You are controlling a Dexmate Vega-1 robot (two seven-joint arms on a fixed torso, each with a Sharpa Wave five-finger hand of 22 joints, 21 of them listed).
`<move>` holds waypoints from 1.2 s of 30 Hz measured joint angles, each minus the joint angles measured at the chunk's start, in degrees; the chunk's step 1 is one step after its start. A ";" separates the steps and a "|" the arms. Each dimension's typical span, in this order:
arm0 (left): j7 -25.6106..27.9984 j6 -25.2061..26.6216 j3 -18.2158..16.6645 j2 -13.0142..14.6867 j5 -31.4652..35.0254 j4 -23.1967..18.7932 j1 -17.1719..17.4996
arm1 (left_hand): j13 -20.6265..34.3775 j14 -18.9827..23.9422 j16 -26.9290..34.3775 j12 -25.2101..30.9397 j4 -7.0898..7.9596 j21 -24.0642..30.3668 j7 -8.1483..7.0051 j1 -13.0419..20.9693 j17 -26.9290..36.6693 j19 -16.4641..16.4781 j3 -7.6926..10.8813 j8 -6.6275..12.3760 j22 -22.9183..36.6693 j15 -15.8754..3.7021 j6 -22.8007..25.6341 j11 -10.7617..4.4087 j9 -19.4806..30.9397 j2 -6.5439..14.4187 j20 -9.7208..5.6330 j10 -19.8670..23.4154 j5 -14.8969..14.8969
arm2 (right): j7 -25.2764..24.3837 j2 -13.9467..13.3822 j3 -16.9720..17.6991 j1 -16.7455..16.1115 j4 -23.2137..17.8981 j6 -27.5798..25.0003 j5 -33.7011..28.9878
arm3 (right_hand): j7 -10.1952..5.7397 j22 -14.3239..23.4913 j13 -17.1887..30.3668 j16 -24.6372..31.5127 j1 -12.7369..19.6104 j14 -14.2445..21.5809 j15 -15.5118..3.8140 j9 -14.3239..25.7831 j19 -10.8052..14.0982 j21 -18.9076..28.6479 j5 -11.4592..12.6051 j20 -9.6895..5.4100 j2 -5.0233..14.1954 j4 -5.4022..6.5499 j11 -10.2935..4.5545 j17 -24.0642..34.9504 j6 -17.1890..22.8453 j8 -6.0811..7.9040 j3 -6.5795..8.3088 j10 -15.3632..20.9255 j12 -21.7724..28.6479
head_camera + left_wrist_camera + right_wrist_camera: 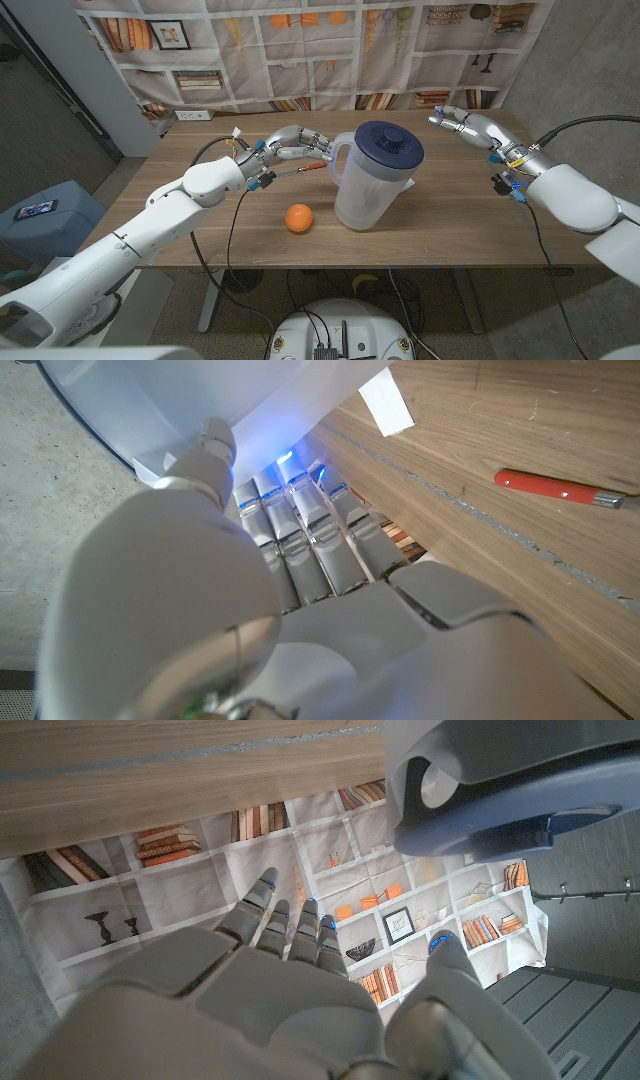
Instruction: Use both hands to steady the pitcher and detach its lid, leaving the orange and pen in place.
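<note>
A clear pitcher [365, 200] with a dark blue lid [390, 147] stands upright mid-table, its handle [337, 160] facing my left hand. My left hand [290, 143] is closed on that handle. In the left wrist view my fingertips [300, 485] reach close to the pitcher wall [250, 400]; contact is unclear. My right hand [470, 125] is open in the air to the right of the lid, apart from it. The right wrist view shows this hand [270, 990] spread with the lid [500, 805] beyond it. The orange [298, 218] lies left of the pitcher's base. The red pen [305, 170] lies under my left hand.
The wooden table [470, 220] ends at a printed bookshelf backdrop [300, 50] along the far side. A white tag [385, 402] lies on the wood near the pen [555, 488]. A blue stool [45, 215] with a phone stands off the table's left end.
</note>
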 measured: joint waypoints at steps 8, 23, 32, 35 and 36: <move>0.03 0.20 0.16 0.02 0.12 -0.26 -0.23 | -0.03 -0.03 -0.07 -0.02 -0.01 0.00 -0.01 -0.08 0.03 0.00 -0.15 -0.21 0.00 0.03 0.01 0.00 -0.09 0.08 0.00 0.00 -0.04 | 5.86 0.39 2.83 -0.18 -3.63 -2.87 -2.03 | 0.50 0.00 0.25 0.00 2.01 -0.63 0.62 0.27 -0.23 0.00 0.01 0.65 0.53 -1.70 0.30 -0.21 -0.52 0.00 0.76 -0.31 0.00; -0.11 0.96 0.54 -0.02 0.32 -0.66 -1.15 | 0.01 0.26 -0.17 -0.20 0.01 0.00 -0.19 -0.13 0.05 0.00 -0.61 -0.20 0.00 -0.25 0.20 -0.02 -0.22 0.13 0.00 0.59 0.19 | 14.77 0.36 5.13 1.22 -8.02 -6.06 -6.13 | -0.75 0.00 0.91 0.00 7.75 -1.03 1.02 0.53 -0.20 0.00 1.73 2.28 -0.66 -4.58 -0.82 -0.54 0.13 0.95 2.84 0.47 0.43; -0.46 1.53 0.67 -0.04 0.42 -0.74 -1.47 | 0.00 0.45 -0.18 -0.31 0.01 0.00 -0.20 -0.12 0.05 0.10 -0.63 -0.20 0.00 -0.44 0.20 -0.11 -0.20 0.13 0.10 0.69 0.18 | 18.67 -0.04 5.93 3.82 -10.92 -6.09 -8.23 | -3.72 0.00 1.23 0.00 10.64 -0.72 1.33 0.79 -1.12 -0.08 2.56 3.79 -1.55 -5.24 -3.11 -0.53 0.45 1.47 3.50 0.81 0.43; -0.55 1.60 0.68 -0.04 0.42 -0.74 -1.51 | -0.01 0.45 -0.21 -0.35 -0.01 0.00 -0.40 -0.12 0.05 0.10 -0.76 -0.20 0.00 -0.44 0.41 -0.11 -0.18 0.12 0.10 0.70 0.18 | 19.97 -0.50 5.89 4.71 -11.23 -6.07 -8.70 | -4.25 0.00 1.30 0.00 11.36 -1.04 1.65 0.79 -1.96 -0.45 2.79 4.63 -2.18 -5.09 -3.12 -0.53 0.30 1.47 3.87 0.81 0.43; -0.56 1.61 0.68 -0.03 0.42 -0.75 -1.52 | -0.01 0.45 -0.31 -0.35 -0.01 0.00 -0.40 -0.12 0.05 0.10 -0.77 -0.20 0.00 -0.44 0.41 -0.11 -0.18 0.12 0.10 0.70 0.18 | 20.25 -0.60 5.87 4.87 -11.28 -6.07 -8.80 | -4.32 0.00 1.29 0.00 11.37 -1.13 1.74 0.79 -1.99 -0.45 2.79 4.65 -2.18 -5.15 -3.12 -0.53 0.24 1.47 3.93 0.81 0.43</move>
